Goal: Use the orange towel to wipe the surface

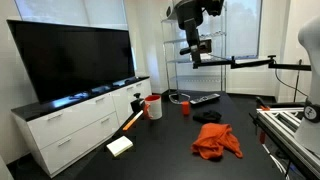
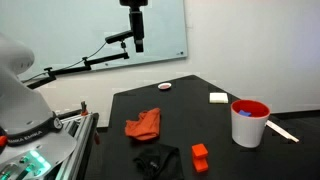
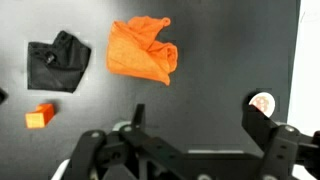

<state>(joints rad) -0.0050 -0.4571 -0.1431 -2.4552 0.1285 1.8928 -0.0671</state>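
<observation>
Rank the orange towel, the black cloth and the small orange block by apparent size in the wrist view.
1. orange towel, largest
2. black cloth, somewhat smaller
3. orange block, by far the smallest
All three lie on the same dark tabletop, so nearness to the camera barely skews this order.

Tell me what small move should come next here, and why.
Probably lower the gripper toward the orange towel. In both exterior views the gripper hangs well above the black table, the wrist view shows it open and empty, and the towel lies crumpled and untouched.
</observation>
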